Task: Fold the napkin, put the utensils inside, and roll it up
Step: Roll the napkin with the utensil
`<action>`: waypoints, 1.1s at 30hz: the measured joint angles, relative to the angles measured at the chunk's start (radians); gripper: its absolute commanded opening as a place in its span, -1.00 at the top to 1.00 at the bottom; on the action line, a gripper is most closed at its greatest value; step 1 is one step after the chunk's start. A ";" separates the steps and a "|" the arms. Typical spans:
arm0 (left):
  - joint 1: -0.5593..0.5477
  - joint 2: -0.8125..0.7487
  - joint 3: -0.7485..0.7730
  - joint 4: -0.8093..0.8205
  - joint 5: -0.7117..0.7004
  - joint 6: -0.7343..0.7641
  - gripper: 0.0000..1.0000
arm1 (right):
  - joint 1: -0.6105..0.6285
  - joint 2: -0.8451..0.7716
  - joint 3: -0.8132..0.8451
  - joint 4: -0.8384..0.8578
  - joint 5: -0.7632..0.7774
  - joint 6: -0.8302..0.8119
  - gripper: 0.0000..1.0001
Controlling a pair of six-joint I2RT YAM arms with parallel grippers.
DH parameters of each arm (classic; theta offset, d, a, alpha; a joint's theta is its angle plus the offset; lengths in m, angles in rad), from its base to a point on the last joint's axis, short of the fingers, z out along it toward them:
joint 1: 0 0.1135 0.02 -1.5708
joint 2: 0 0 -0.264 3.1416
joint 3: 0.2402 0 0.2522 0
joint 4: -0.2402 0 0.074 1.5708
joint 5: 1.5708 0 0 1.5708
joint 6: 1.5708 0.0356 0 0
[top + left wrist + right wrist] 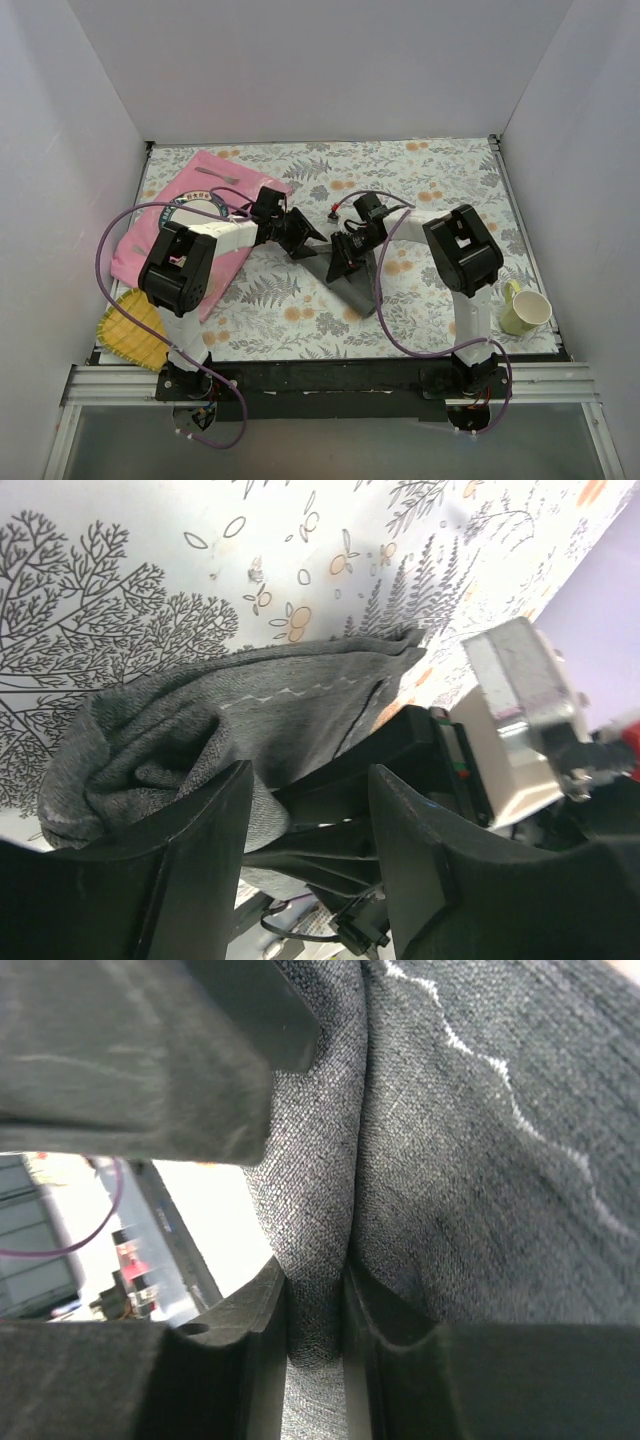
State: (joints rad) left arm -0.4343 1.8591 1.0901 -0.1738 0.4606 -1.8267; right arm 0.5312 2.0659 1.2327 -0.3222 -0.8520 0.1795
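Napkin at risk, top view: the napkin lies in a low grey fold at mid-table, and the left gripper and right gripper sit just beside each other; we judge they could knock together.
Place, top view: the cloth runs toward 6 o'clock from the right gripper and lies at 4 o'clock of the left one.
Cutlery, top view: what we take for the utensils lie on the pink placemat, at 10 o'clock of the cloth, well apart; rolling now would leave them out.
Risk, left wrist view: the bunched end could spoil a flat fold.
Place, left wrist view: left jaws stand apart, clamping nothing; the napkin lies at 10 o'clock, touching one finger.
Risk, right wrist view: we think a tug could slip the thin pinch.
Place, right wrist view: the fingers squeeze a napkin fold; the cloth runs toward 1 o'clock.
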 measured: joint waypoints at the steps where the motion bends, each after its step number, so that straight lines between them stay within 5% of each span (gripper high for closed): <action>1: 0.000 0.001 -0.003 0.001 0.000 0.003 0.02 | 0.003 -0.008 0.003 -0.016 0.018 -0.003 0.25; 10: -0.002 0.038 0.000 0.003 0.000 0.039 0.02 | 0.066 -0.120 0.040 -0.215 0.280 -0.083 -0.11; 25: -0.009 0.082 0.057 -0.032 0.025 0.059 0.02 | 0.082 -0.394 -0.267 -0.229 0.512 -0.104 -0.03; 29: -0.007 0.094 0.072 -0.053 0.022 0.065 0.02 | 0.103 -0.423 -0.268 -0.250 0.574 -0.109 -0.17; 33: -0.007 0.103 0.089 -0.065 0.024 0.069 0.02 | 0.124 -0.425 -0.193 -0.328 0.643 -0.133 -0.53</action>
State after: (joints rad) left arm -0.4412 1.9621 1.1793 -0.2386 0.4847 -1.7580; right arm 0.6556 1.6409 1.0397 -0.6502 -0.2089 0.0467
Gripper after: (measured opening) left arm 0.490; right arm 0.642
